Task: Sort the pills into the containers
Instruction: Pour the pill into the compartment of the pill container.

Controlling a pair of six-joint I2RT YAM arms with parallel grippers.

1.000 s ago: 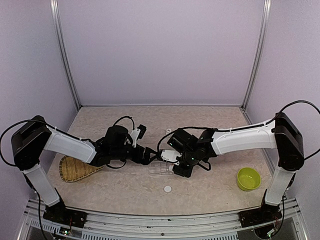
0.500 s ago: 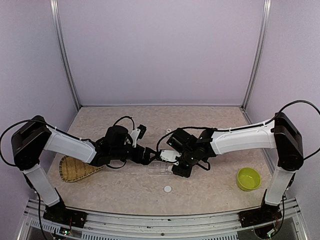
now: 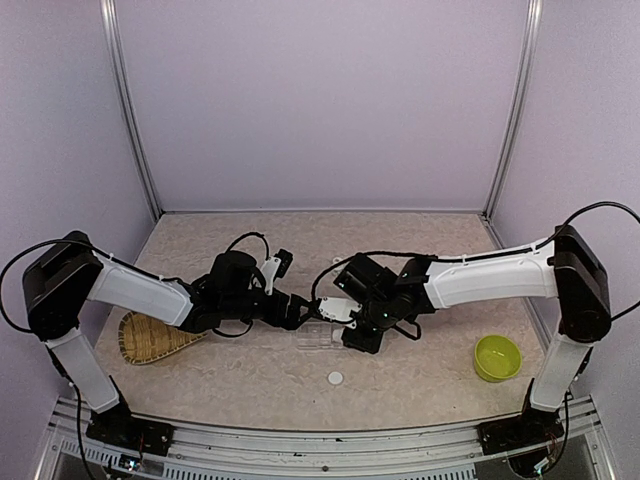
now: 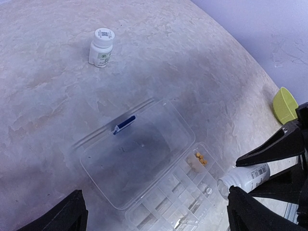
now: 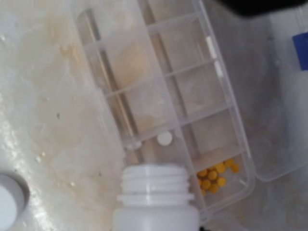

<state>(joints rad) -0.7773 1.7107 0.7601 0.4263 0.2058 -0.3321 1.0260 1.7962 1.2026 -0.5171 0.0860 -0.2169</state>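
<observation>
The container (image 4: 144, 159) is a clear flat box lying open, with its lid (image 4: 130, 149) folded back beside the compartments (image 5: 159, 91). Several orange-yellow pills (image 5: 215, 175) lie in one end compartment, also seen in the left wrist view (image 4: 200, 158). A single white pill (image 5: 164, 139) rests in the neighbouring compartment. My right gripper (image 3: 345, 312) is shut on an uncapped white bottle (image 5: 156, 207), tipped with its mouth over the box edge. My left gripper (image 4: 159, 224) hovers open above the box, holding nothing.
A capped white bottle (image 4: 101, 46) stands beyond the box. One loose white cap (image 3: 335, 378) lies in front of the box, showing again in the right wrist view (image 5: 9, 199). A lime-green bowl (image 3: 497, 357) sits at the right, a bamboo tray (image 3: 150, 338) at the left.
My right gripper has edged slightly left and up with the bottle, closer over the box. The left arm has stayed put.
</observation>
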